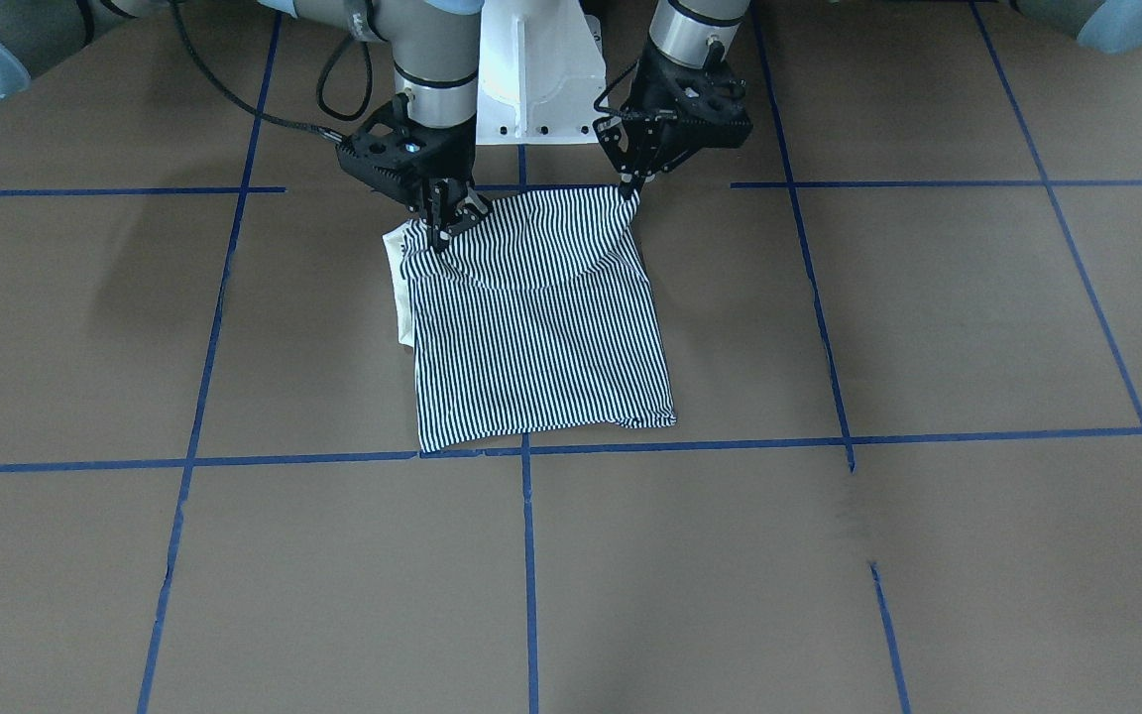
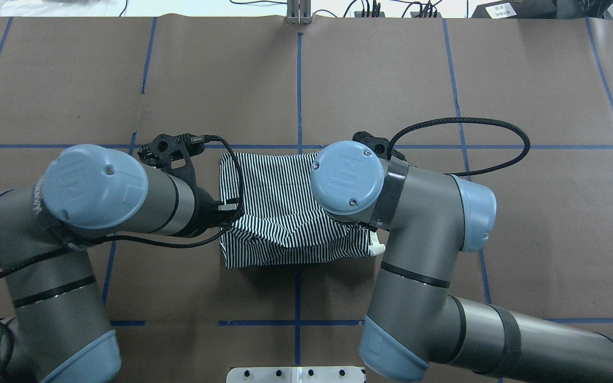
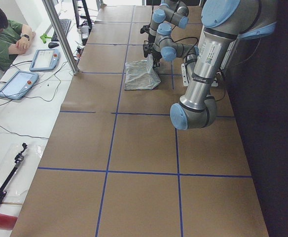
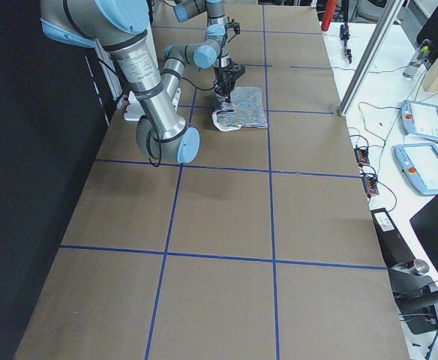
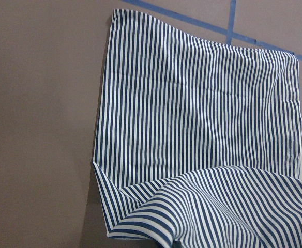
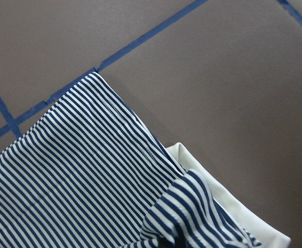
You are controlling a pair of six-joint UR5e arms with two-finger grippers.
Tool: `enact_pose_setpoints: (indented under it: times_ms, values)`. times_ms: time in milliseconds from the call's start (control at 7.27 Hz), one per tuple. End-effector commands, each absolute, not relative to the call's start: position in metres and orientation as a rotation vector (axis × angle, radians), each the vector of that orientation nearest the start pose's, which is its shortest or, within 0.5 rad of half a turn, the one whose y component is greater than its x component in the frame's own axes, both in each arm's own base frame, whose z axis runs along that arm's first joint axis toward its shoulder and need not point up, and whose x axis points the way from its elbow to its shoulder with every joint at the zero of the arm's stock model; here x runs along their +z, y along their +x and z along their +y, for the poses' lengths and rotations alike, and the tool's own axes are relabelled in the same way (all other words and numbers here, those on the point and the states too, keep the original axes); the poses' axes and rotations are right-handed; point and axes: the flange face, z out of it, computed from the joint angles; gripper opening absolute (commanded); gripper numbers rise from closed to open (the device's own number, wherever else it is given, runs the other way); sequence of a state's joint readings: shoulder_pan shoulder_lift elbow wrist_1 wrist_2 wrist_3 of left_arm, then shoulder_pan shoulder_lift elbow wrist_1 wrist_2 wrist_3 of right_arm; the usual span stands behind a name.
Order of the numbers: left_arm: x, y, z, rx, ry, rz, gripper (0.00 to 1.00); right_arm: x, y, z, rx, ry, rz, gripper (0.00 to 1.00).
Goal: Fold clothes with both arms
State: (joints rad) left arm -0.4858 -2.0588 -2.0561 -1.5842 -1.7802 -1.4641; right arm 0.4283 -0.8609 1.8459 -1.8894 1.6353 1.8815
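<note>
Folding step in hand: shirt (image 1: 541, 347), a flat rectangle, lies mid-bench toward the robot-side edge. Left end effector (image 1: 630, 190) and right end effector (image 1: 444, 226) each pinch a robot-side corner, lifted. Next move, as judged: lower both corners slightly at the shirt's robot-side edge, then release.

One camera is looking steeply down from across the counter (image 1: 829, 595), while another is peering forward and down from the opposite side. Two more are gazing along the counter from either end, standing well back. The two wrist cameras are hanging close over the striped shirt (image 5: 192, 129), which all six views are sharing.
</note>
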Motion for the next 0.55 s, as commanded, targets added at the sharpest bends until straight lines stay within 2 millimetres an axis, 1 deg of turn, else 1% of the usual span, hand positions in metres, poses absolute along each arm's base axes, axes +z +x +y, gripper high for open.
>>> enact_pose_setpoints:
  times_ms: [0, 138, 275, 412]
  values:
    - [0.210, 0.456, -0.414, -0.272, 0.151, 0.979, 0.00, 0.186, -0.547, -0.405, 0.694, -0.009, -0.679, 0.00]
    - [0.222, 0.467, -0.433, -0.266, 0.170, 0.973, 0.00, 0.187, -0.554, -0.415, 0.683, 0.000, -0.665, 0.00]
    - [0.229, 0.472, -0.446, -0.272, 0.175, 0.962, 0.00, 0.188, -0.553, -0.430, 0.698, 0.009, -0.678, 0.00]
    - [0.234, 0.474, -0.453, -0.269, 0.181, 0.951, 0.00, 0.195, -0.554, -0.444, 0.699, 0.020, -0.679, 0.00]
